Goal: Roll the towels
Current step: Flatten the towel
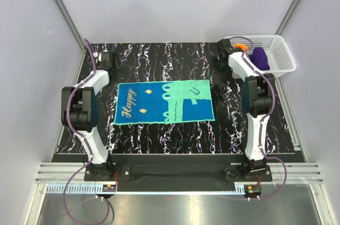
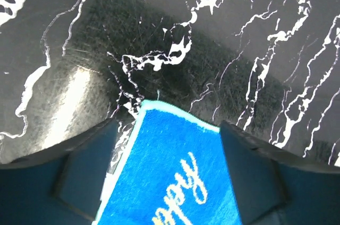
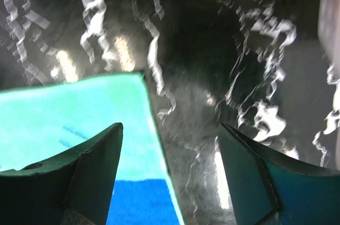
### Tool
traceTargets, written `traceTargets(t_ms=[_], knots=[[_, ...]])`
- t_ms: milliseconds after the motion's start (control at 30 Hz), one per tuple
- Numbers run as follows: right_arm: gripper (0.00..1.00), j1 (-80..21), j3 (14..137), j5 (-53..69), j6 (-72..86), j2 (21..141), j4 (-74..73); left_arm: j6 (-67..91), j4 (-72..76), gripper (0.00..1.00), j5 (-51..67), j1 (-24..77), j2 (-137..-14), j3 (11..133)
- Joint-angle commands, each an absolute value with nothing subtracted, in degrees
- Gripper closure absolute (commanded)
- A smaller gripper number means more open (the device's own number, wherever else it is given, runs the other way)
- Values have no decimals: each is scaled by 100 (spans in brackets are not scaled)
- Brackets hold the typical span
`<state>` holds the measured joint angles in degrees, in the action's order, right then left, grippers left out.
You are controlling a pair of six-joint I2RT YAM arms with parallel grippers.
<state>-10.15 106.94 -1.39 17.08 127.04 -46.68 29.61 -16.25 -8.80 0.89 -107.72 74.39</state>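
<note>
Towel [image 1: 164,103], teal and blue, lies spread flat at the middle of the frame on the black marbled tabletop [image 1: 159,137]. The roll looks not yet begun. The left tool [image 2: 169,129] hangs over the towel's upper left corner, jaws wide apart with the corner lying loose between them. The right tool [image 3: 170,129] sits at the upper right corner, also agape and gripping nothing. Next, I judge, the 2 tools must pinch that far edge evenly and turn it over toward the bottom of the frame. Yellow script on the blue part reads "Happy" [image 1: 129,103]. A white basket [image 1: 284,67] at the upper right holds something orange [image 1: 241,47].
</note>
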Motion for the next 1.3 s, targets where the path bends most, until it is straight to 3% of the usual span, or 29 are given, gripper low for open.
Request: traceTargets(t_ms=[0,167,367,500,700,1133,1267], knots=[[21,-1019,10164,278,1731,11579,-4441,2927,-1432,6,-1169,70,-9855,7330],[21,-1168,9344,1115,1986,10610,-4008,3154,-1705,5,-1406,79,-8835,6639],[22,-1397,6850,1564,2706,8976,-2920,3901,-1960,8,-1099,62,-6893,4898],[22,-1406,5199,1415,3234,8017,-2453,4227,-2013,10,-616,44,-5524,3676],[22,-1406,4229,1301,3604,6945,-2320,4456,-1934,16,-361,9,-4414,2392],[21,-1415,3920,1099,3727,6987,-2365,4588,-1626,21,-342,0,-4719,1793],[22,-1406,3911,1160,3735,7163,-2215,4544,-1433,30,-352,9,-4939,1775]])
